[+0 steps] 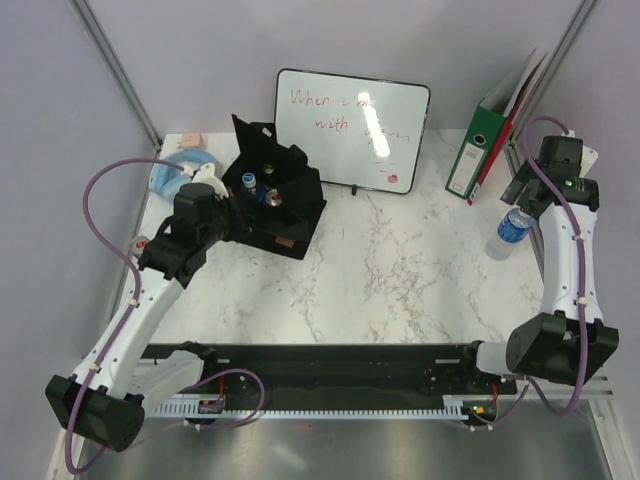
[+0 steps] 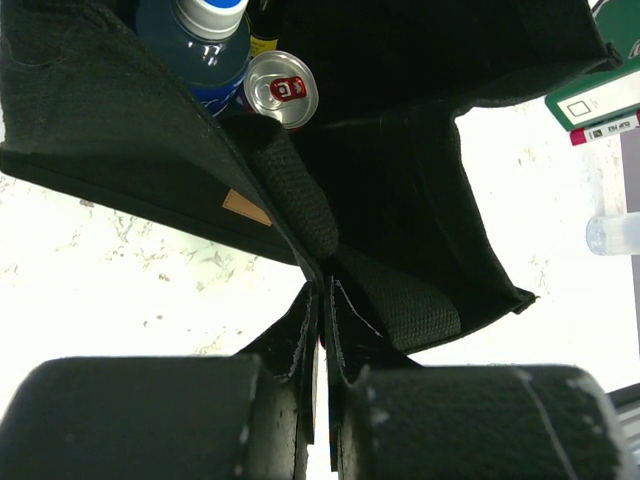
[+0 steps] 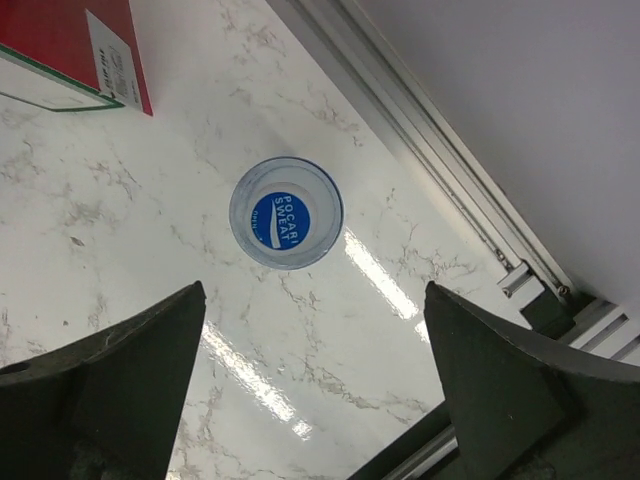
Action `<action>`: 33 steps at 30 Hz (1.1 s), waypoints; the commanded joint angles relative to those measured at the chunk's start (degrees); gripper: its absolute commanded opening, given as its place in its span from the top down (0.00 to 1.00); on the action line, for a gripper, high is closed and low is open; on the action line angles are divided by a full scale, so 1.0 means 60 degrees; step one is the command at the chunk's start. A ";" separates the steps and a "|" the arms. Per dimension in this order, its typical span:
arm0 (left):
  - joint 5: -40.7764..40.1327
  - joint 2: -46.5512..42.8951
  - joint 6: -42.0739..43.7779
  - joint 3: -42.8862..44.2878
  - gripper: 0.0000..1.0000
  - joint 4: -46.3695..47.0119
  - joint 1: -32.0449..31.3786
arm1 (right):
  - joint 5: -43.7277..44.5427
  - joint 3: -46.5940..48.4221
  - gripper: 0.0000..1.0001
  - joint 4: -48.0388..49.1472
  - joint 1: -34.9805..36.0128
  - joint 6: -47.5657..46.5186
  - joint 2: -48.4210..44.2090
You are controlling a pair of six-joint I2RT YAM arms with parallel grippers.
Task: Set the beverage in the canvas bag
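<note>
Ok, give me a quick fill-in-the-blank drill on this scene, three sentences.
1. The right end effector hangs open above a bottle whose cap reads Pocari ____.
2. The left end effector is shut on the edge of the canvas bag, whose fabric is ____.
3. The can inside the bag has a ____ pull tab.
Missing words: Sweat; black; red.

A: Where does the left arm [image 1: 135, 310] sit?
B: It climbs from its base at the near left and slants forward and inward. The left tool [image 2: 322, 290] is closed to a thin slit, with a fold of the canvas bag [image 2: 400, 200] pinched between its fingers [image 2: 285, 350].
A: And the right arm [image 1: 572, 270]?
B: Up from the near right, then straight forward along that side. Its wrist bends over, the right tool [image 3: 312, 290] slants downward, fingers [image 3: 120, 370] spread wide apart.
</note>
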 commanded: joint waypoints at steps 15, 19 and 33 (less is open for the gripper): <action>0.0823 -0.0252 -0.0168 -0.0196 0.93 0.0517 -0.0011 | -0.1814 -0.1331 0.09 0.1041 -0.0567 -0.1006 0.1061; 0.0823 -0.0340 -0.0226 -0.0240 0.93 0.0503 -0.0011 | -0.1728 -0.1390 0.14 0.1318 -0.0582 -0.1035 0.1178; 0.0866 -0.0516 -0.0227 -0.0401 0.94 0.0517 -0.0011 | -0.1522 -0.1522 0.16 0.2198 -0.0640 -0.1123 0.1486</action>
